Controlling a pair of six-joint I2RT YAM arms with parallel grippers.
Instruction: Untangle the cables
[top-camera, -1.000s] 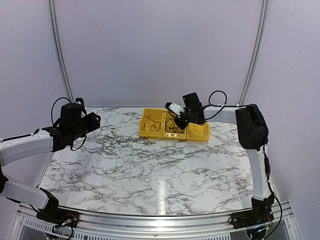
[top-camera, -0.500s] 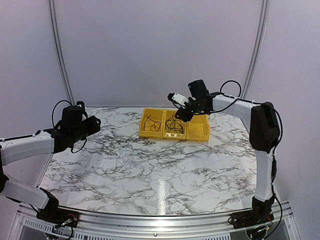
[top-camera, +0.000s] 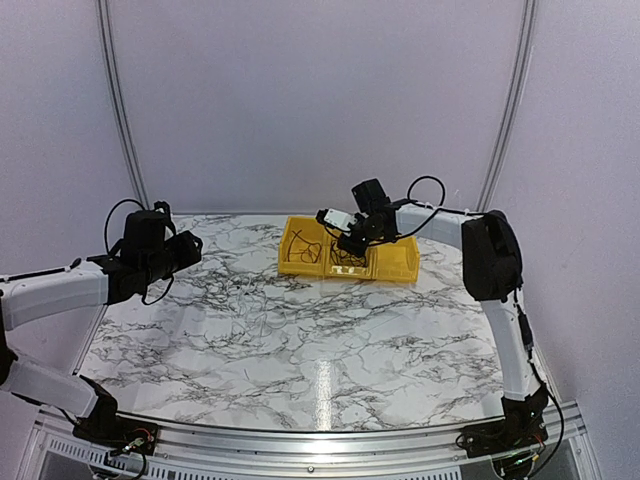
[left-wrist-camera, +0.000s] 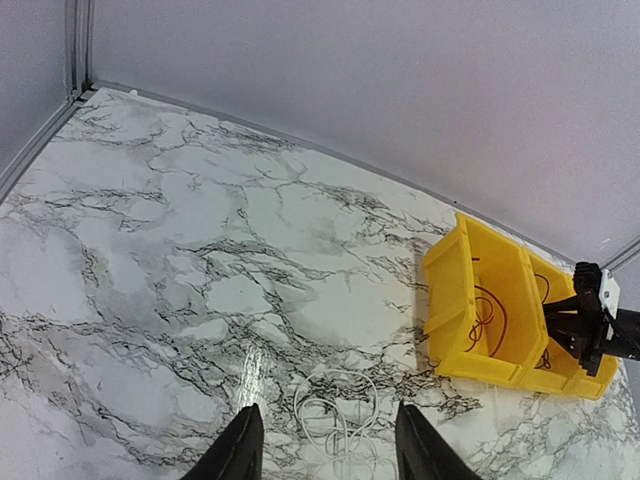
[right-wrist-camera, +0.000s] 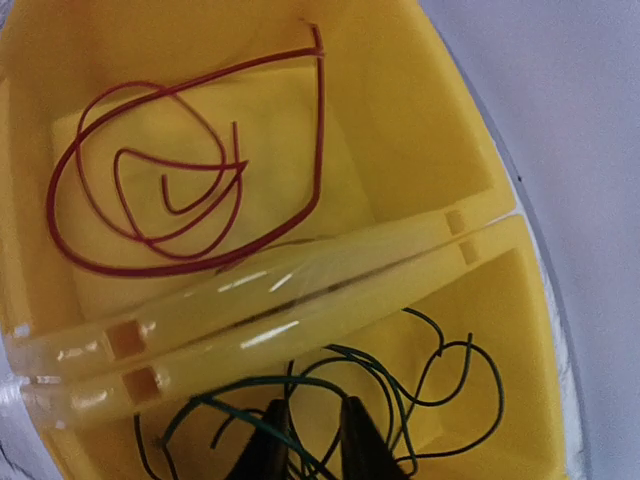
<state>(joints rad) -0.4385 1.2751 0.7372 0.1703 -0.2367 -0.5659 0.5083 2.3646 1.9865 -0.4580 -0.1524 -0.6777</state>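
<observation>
Claw at right (right-wrist-camera: 305, 445), barely parted, straddles green cable (right-wrist-camera: 440, 385) in bin (right-wrist-camera: 420, 130).

Your left arm (top-camera: 55, 285) and right arm (top-camera: 512, 335) had white links, black joints and thin black wrist cables (top-camera: 107, 220).

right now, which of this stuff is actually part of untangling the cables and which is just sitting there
Part of the job: red wire, green wire, white wire, right claw over the green one, left claw.
Just there: yellow bin holding the red and green wires, marble table.
</observation>
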